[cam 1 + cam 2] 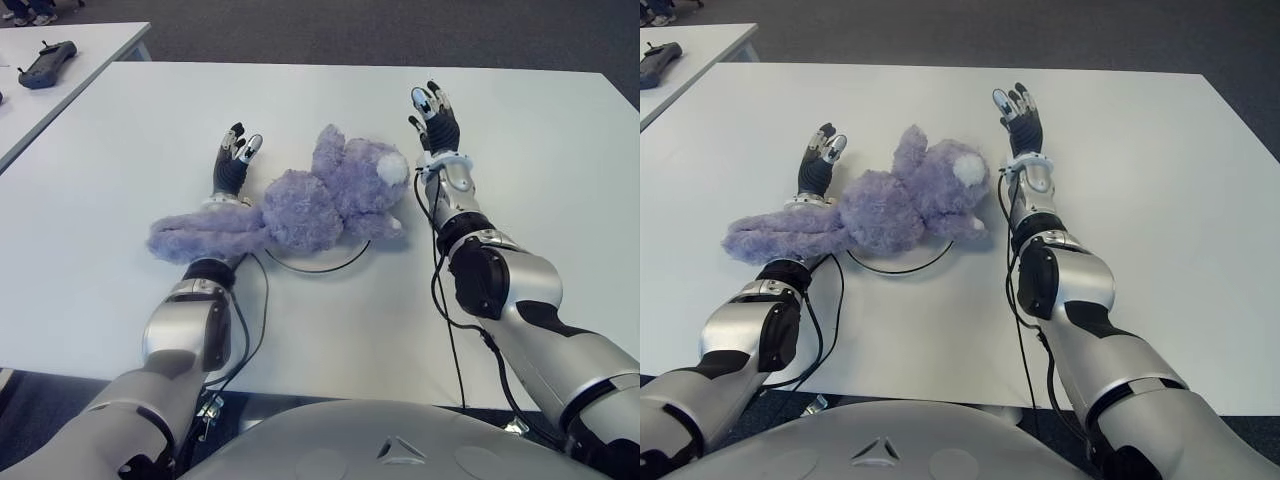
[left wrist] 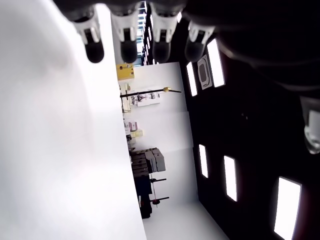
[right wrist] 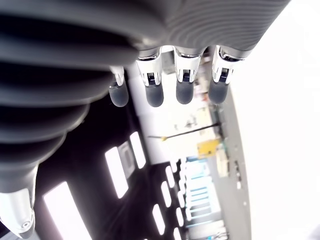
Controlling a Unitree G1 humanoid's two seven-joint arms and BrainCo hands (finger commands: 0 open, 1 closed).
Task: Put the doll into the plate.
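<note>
The purple plush doll (image 1: 320, 200) lies sprawled on the white table (image 1: 120, 200), its long axis running side to side between the two hands, with its long limp end draped across the left forearm; under its body a thin dark curved edge shows, which is probably the rim of the plate (image 1: 318, 268), so the doll looks to be lying at least partly over it already. The left hand (image 1: 236, 160) sits just beside the doll on its left, fingers extended and holding nothing. The right hand (image 1: 434, 118) lies just off the white-patched end on the right, fingers likewise straight and empty, and neither hand is clearly nearer.
</note>
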